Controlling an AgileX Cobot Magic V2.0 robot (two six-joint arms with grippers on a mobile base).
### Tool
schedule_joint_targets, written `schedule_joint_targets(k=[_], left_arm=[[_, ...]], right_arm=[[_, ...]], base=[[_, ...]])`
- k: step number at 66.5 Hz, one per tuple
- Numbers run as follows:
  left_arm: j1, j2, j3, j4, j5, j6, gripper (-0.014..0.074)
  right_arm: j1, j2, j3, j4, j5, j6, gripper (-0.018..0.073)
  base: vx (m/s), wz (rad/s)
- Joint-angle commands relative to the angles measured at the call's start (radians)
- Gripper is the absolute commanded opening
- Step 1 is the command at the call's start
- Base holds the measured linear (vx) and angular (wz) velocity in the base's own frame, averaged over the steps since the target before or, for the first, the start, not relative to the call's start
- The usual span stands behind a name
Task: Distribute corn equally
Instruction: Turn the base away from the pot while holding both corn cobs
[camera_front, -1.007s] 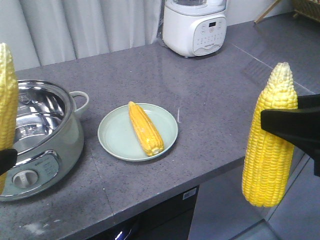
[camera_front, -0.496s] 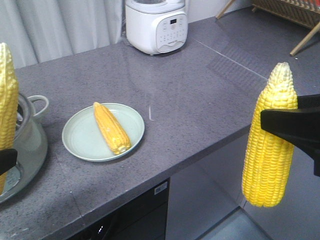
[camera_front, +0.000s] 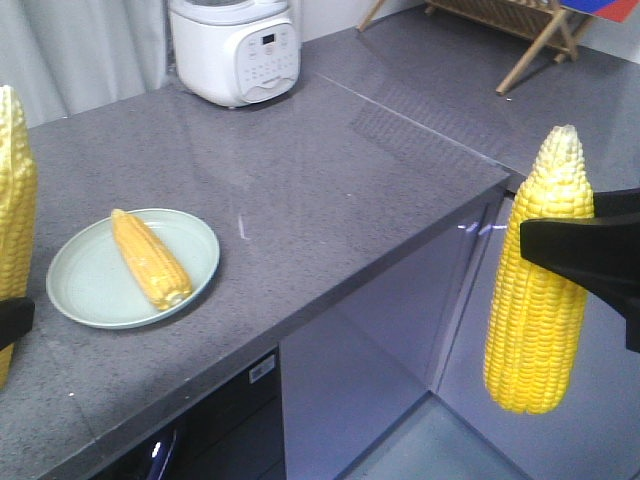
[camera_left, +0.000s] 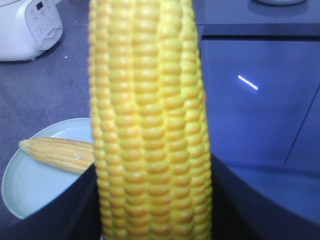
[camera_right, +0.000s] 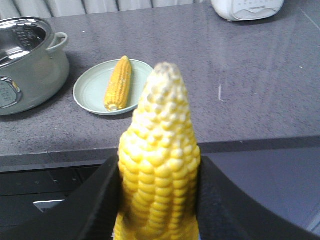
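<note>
- Corn comes as three cobs here: one on a plate, two held up in the air.
- The plated cob lies across a pale green plate. From the front, its tip points to 11 o'clock and its blunt end to 5 o'clock.
- That plate sits on the grey countertop, at the 9 o'clock side of the front view.
- The left gripper is clamped on the left cob, a dark finger on each side.
- The right gripper pinches the right cob, whose pale tip points to 12 o'clock. It hangs beyond the counter's corner.
- A white cooker stands at 1 o'clock from the plate, well apart.
- A steel pot sits just beside the plate, at its 9 o'clock in the right wrist view.
</note>
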Motion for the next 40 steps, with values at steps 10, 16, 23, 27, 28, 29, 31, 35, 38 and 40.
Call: schedule_joint_targets(k=[10, 16, 23, 27, 28, 29, 31, 35, 38, 40], left_arm=[[-0.005, 0.003, -0.022, -0.005, -0.075, -0.009, 0.0271], [-0.005, 0.003, -0.022, -0.005, -0.075, -0.009, 0.0271], [-0.005, 0.003, -0.022, -0.005, -0.075, -0.009, 0.0271], [-0.005, 0.003, -0.022, -0.005, -0.075, -0.009, 0.0271], [-0.005, 0.003, -0.022, -0.005, -0.075, -0.009, 0.0271], [-0.005, 0.003, -0.022, -0.005, -0.075, -0.009, 0.0271], [-0.005, 0.003, -0.022, -0.005, -0.075, -0.009, 0.0271], [-0.005, 0.003, -0.022, -0.005, -0.075, -0.009, 0.0271], [-0.005, 0.003, -0.022, -0.005, -0.075, -0.009, 0.0271], [-0.005, 0.003, -0.022, -0.005, -0.075, -0.009, 0.0271]], right_arm=[[-0.003, -0.007, -0.024, 0.040, -0.055, -0.010, 0.0244], [-0.003, -0.007, -0.024, 0.040, -0.055, -0.010, 0.0244], [-0.003, -0.007, -0.024, 0.040, -0.055, -0.010, 0.0244], [-0.003, -0.007, -0.024, 0.040, -0.055, -0.010, 0.0244], [-0.003, -0.007, -0.024, 0.040, -0.055, -0.010, 0.0244], [-0.003, -0.007, -0.024, 0.040, -0.055, -0.010, 0.0244], [-0.003, -0.007, -0.024, 0.040, -0.055, -0.010, 0.0244], [-0.003, -0.007, -0.024, 0.040, -0.055, -0.010, 0.0244], [-0.003, -0.007, -0.024, 0.040, -0.055, -0.010, 0.0244], [-0.003, -0.007, -0.024, 0.040, -0.055, -0.010, 0.0244]], base=[[-0.03, -0.29], [-0.04, -0.31], [-0.04, -0.31], [-0.04, -0.31], [-0.04, -0.30], [-0.04, -0.31], [-0.04, -0.31], [-0.04, -0.31], [-0.04, -0.30], [-0.04, -0.30]])
